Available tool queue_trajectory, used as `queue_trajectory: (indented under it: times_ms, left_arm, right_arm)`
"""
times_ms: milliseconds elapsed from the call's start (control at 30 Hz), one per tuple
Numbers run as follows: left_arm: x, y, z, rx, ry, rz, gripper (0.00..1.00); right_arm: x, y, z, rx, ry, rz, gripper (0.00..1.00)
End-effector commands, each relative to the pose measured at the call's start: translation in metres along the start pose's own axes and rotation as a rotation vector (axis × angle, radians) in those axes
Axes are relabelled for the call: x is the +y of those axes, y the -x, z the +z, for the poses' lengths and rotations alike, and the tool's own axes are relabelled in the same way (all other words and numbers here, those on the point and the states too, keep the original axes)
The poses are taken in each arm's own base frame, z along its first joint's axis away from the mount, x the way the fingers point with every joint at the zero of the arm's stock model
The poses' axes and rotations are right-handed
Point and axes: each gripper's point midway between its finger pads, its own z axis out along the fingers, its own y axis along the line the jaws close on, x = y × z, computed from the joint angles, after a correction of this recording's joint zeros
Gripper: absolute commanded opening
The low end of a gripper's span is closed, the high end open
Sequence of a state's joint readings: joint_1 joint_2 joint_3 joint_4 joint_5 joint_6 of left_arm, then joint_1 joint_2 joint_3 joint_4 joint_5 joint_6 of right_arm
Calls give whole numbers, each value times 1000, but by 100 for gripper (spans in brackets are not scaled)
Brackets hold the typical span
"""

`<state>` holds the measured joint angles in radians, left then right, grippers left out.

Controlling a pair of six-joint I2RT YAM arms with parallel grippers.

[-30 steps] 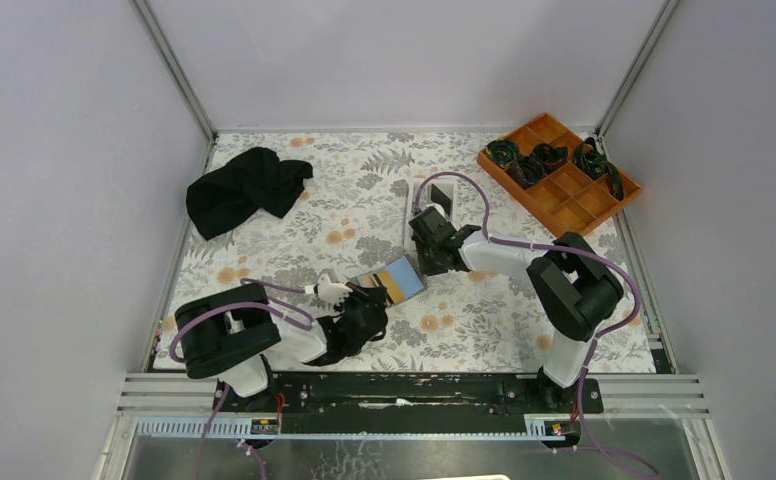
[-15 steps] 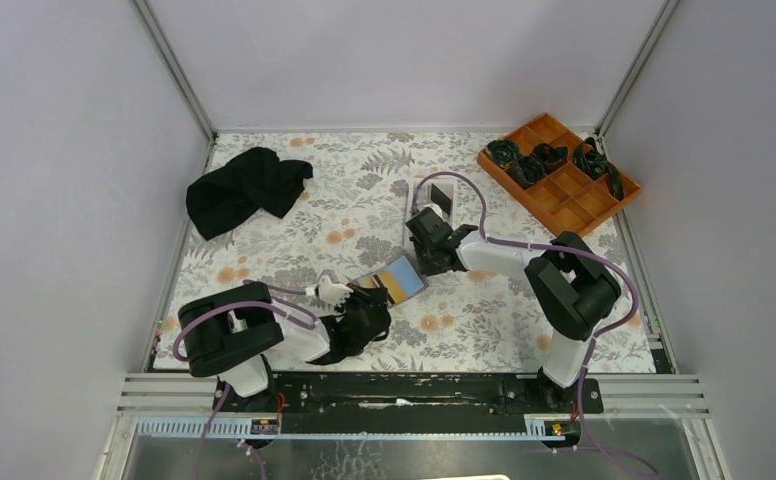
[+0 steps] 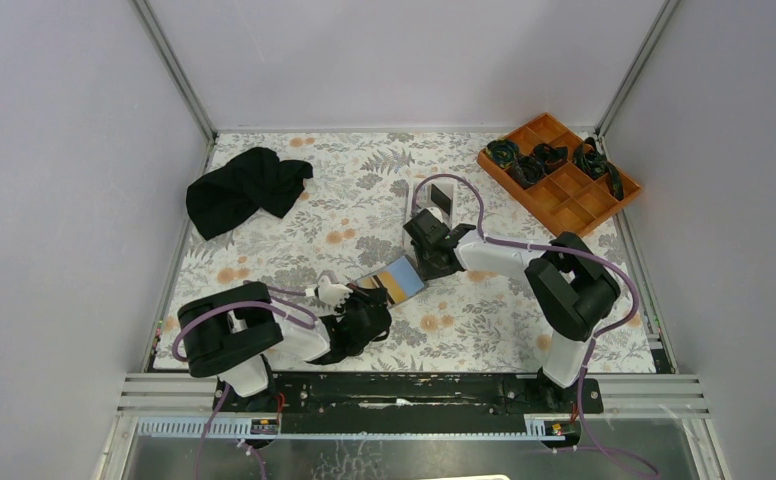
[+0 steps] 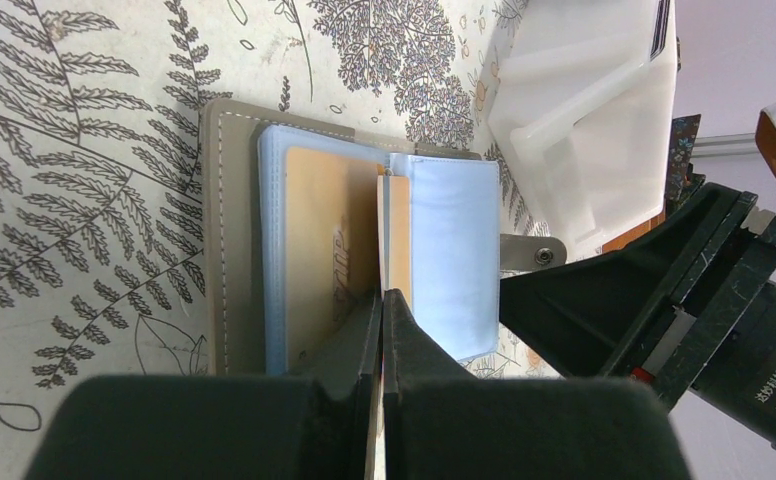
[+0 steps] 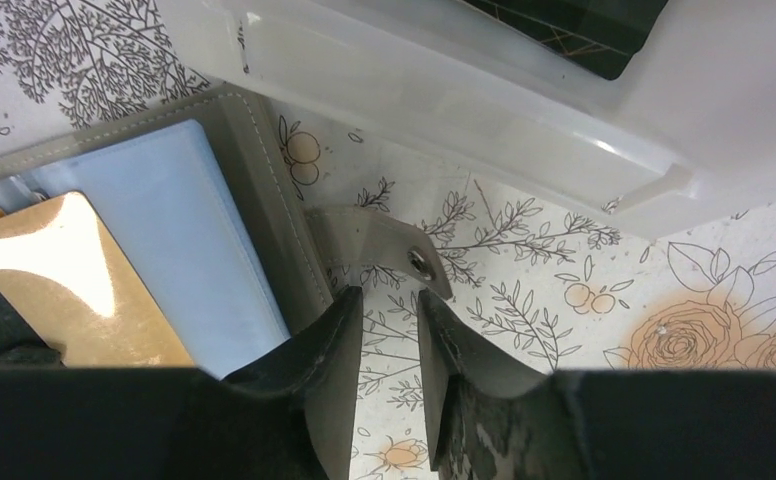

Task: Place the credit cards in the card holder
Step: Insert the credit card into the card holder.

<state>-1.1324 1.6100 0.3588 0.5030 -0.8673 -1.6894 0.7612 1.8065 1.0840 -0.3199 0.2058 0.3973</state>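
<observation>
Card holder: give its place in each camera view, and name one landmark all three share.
Top view: card holder, middle of the table, just nearer than the white tray.
Left wrist: centre, lying open, beyond the left claw, shut on an orange card; tray upper right.
Right wrist: left side, beside the open right claw; tray along the top.
Shared landmark: the white tray.

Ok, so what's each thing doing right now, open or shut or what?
card holder: lying open, blue inside up.
orange-gold card: pinched, its end over the blue page.
left gripper: shut on the orange-gold card.
right gripper: slightly open, empty, beside the snap tab.
dark card: lying in the white tray.
black cloth: crumpled.
</observation>
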Motion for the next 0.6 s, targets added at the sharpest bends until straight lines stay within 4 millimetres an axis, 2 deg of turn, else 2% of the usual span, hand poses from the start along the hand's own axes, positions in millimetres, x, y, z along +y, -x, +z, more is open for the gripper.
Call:
queue_trajectory:
  times_ms: [0, 133, 233, 433, 567]
  left_arm:
    - [43, 3, -4, 7, 113, 168, 0]
    - [44, 4, -5, 7, 115, 173, 0]
    - [46, 5, -5, 8, 116, 175, 0]
    - [45, 5, -6, 11, 116, 183, 0]
    - [45, 6, -6, 9, 117, 192, 0]
  right_arm:
    - [-1, -13, -15, 56, -8, -20, 34]
    - [1, -3, -22, 9, 6, 0, 34]
    - [5, 12, -33, -46, 27, 8, 33]
    - [19, 39, -53, -112, 70, -3, 21]
    - [32, 43, -55, -109, 101, -17, 12]
